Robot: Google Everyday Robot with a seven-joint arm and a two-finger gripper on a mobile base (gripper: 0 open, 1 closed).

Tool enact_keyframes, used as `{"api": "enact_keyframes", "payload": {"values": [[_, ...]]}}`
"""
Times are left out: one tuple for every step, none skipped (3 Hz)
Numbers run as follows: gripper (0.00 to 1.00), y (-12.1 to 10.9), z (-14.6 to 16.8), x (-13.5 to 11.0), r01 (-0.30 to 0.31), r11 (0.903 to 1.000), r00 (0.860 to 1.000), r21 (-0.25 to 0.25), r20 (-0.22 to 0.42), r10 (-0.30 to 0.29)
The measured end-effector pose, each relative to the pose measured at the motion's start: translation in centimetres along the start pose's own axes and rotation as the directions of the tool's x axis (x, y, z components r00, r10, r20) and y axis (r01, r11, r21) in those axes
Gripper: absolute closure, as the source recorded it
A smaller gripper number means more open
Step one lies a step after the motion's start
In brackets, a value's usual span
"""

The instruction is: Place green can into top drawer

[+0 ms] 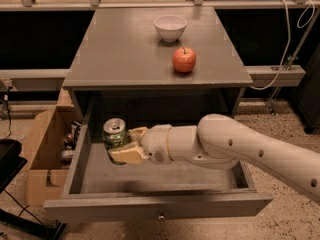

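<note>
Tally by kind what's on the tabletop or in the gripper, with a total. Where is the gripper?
can: 1, held in the gripper over the open drawer
apple: 1
bowl: 1
Total: 3

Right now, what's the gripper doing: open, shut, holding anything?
Gripper: shut on the small green-and-white soda can, holding it over the left side of the open grey wooden top drawer.

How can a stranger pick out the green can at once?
Find the grey table, then the open top drawer under it. Over the drawer's left part, the claw holds the green can; unlike the red apple above, it has a silver top.
</note>
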State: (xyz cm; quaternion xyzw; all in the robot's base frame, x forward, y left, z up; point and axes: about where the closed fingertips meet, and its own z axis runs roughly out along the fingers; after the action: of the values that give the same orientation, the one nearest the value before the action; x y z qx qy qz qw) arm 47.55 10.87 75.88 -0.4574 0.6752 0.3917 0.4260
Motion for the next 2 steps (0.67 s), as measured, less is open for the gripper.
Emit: {"api": "enact_keyframes", "payload": {"values": [[1.00,-4.1,-0.2,4.3,-0.002,1.0000,1.000,-0.001,0.011,0.002],[1.00,-7.6,1.0,7.2,0.019,0.9990,0.999,-0.041,0.041,-0.018]]}}
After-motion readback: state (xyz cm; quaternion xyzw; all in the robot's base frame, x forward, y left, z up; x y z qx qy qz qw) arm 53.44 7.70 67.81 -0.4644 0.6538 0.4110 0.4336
